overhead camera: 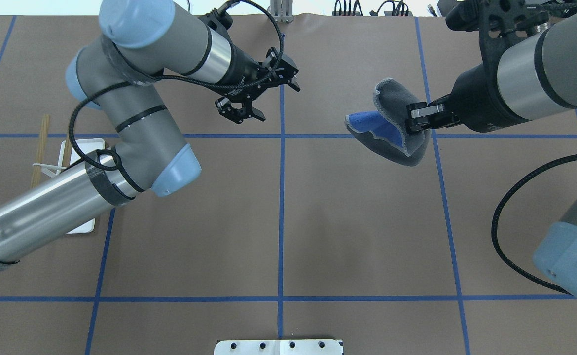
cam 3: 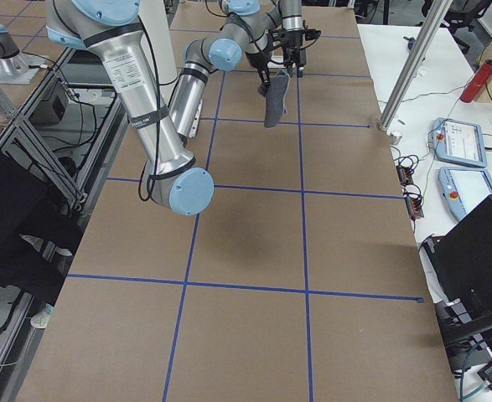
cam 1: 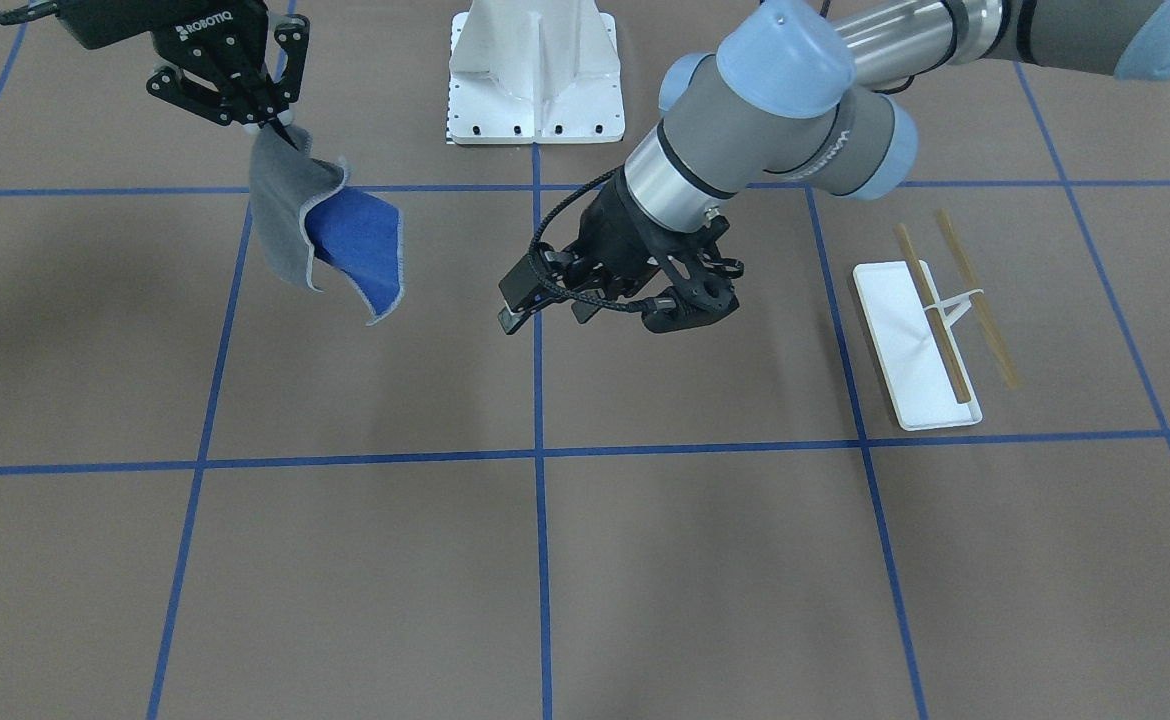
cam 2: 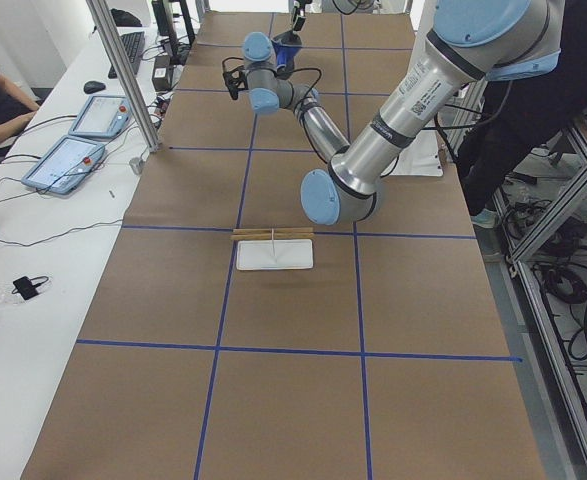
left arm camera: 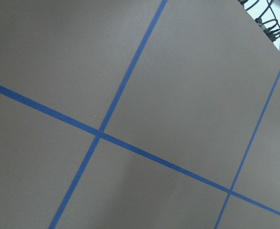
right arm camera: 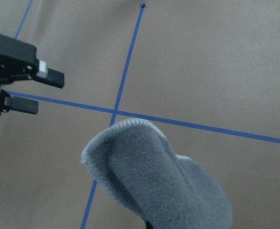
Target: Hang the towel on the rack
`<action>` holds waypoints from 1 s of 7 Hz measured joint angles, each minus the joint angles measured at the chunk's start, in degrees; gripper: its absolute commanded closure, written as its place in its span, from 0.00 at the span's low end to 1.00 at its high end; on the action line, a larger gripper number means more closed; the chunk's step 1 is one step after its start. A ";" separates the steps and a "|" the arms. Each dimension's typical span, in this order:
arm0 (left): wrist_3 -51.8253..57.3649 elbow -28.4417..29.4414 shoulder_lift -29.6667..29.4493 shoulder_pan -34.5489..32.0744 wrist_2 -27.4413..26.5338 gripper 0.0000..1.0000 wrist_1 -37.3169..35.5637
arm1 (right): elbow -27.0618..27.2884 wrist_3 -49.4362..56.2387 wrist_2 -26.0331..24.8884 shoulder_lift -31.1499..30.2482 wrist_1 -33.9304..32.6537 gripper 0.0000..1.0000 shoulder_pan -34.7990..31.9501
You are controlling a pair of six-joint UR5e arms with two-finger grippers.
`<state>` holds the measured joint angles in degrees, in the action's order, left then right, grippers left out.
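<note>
My right gripper (cam 1: pixel 270 125) is shut on the top edge of the towel (cam 1: pixel 290 215) and holds it in the air. The towel hangs folded, dark grey outside, bright blue inside; it also shows in the overhead view (overhead camera: pixel 392 103) and the right wrist view (right arm camera: pixel 154 181). My left gripper (overhead camera: pixel 243 114) is open and empty, hovering above the table's middle, apart from the towel; it also shows in the front view (cam 1: pixel 545 318). The rack (cam 1: pixel 910 370) stands on the robot's left with a white tray base and two tan rods (cam 1: pixel 933 315). My left arm partly hides it in the overhead view (overhead camera: pixel 79 148).
A large white bolted pedestal (cam 1: pixel 535 70) stands at the robot's side of the table, in the middle. Blue tape lines (cam 1: pixel 537 455) cross the brown table. In the exterior left view, operators' tablets (cam 2: pixel 68 160) lie on a side desk.
</note>
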<state>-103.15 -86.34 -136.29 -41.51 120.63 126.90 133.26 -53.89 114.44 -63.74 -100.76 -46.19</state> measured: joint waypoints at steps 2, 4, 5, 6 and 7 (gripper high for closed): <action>0.20 1.22 -0.04 2.54 -3.24 0.02 6.57 | 0.38 -2.62 -2.09 0.17 2.49 1.00 1.13; 1.90 1.36 -0.31 3.06 -5.01 0.02 10.34 | 0.54 -3.09 -2.83 0.19 2.89 1.00 1.48; -0.96 1.31 -1.05 3.47 -6.44 0.02 10.76 | 0.69 -3.13 -2.94 0.20 2.92 1.00 1.51; -5.30 1.30 -2.05 3.90 -7.51 0.02 10.90 | 0.89 -3.14 -2.98 0.19 2.95 1.00 1.54; -9.89 1.32 -3.00 4.42 -8.13 0.02 10.87 | 1.10 -3.17 -3.02 0.14 2.97 1.00 1.53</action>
<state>-113.04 -85.02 -139.29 -37.09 112.50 137.77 134.36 -57.06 111.43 -63.60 -97.78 -44.67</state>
